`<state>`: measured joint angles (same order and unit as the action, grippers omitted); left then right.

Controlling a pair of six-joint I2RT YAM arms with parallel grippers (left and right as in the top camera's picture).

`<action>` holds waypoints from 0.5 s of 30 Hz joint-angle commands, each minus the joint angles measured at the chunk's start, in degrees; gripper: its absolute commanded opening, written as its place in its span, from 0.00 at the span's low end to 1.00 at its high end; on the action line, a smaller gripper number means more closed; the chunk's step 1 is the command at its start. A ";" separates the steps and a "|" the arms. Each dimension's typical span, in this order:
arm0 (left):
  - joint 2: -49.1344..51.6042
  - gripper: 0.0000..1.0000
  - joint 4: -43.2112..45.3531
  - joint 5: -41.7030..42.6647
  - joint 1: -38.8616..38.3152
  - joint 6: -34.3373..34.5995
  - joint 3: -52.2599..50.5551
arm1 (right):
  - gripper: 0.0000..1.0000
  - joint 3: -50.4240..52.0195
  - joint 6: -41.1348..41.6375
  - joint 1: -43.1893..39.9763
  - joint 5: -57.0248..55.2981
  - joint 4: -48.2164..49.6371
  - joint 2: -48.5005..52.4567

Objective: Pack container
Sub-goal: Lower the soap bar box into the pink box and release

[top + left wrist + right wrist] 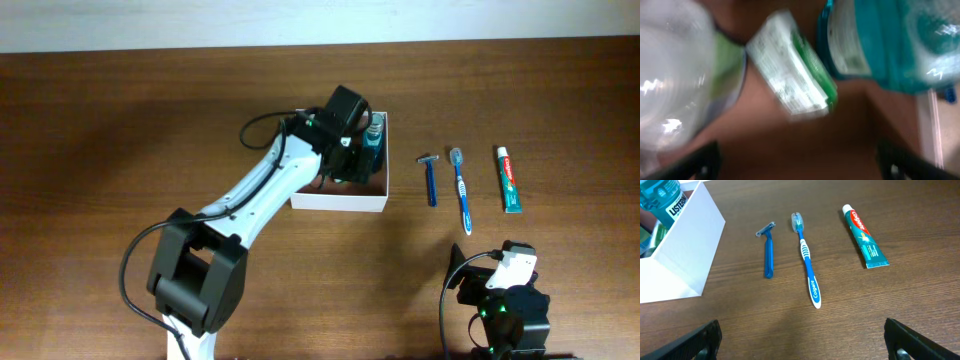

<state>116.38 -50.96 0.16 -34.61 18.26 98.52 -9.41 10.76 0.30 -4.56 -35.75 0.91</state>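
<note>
The view is blurred. A green-white packet (790, 75) lies tilted on the pinkish-brown floor of the container (805, 142). Left of the packet is a clear bottle (675, 85) with a green label, and right of it a teal bottle (880, 45). Below the packet, the jaws of the left gripper (802, 167) are spread wide with nothing between them.

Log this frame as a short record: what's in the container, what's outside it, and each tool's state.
in container: teal mouthwash bottle, green-white packet, clear item too blurred to name
outside, on table: razor, toothbrush, toothpaste, side by side
left tool: open, empty, over the container's inside
right tool: open, empty, short of the three items
</note>
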 commanded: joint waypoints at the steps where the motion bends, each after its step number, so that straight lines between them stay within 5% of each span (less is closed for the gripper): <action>1: -1.09 0.99 -7.58 0.52 -0.26 0.22 9.64 | 0.99 0.42 0.68 -0.37 0.04 0.02 -0.39; 7: -3.74 0.99 -21.99 -1.18 0.00 0.15 21.33 | 0.99 0.42 0.68 -0.37 0.04 0.02 -0.39; 15: -14.25 0.99 -38.86 -14.82 3.19 0.20 29.33 | 0.99 0.42 0.68 -0.37 0.04 0.02 -0.39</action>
<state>109.14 -87.20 -8.47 -33.50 18.24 125.60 -9.41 10.79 0.30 -4.58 -35.73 0.91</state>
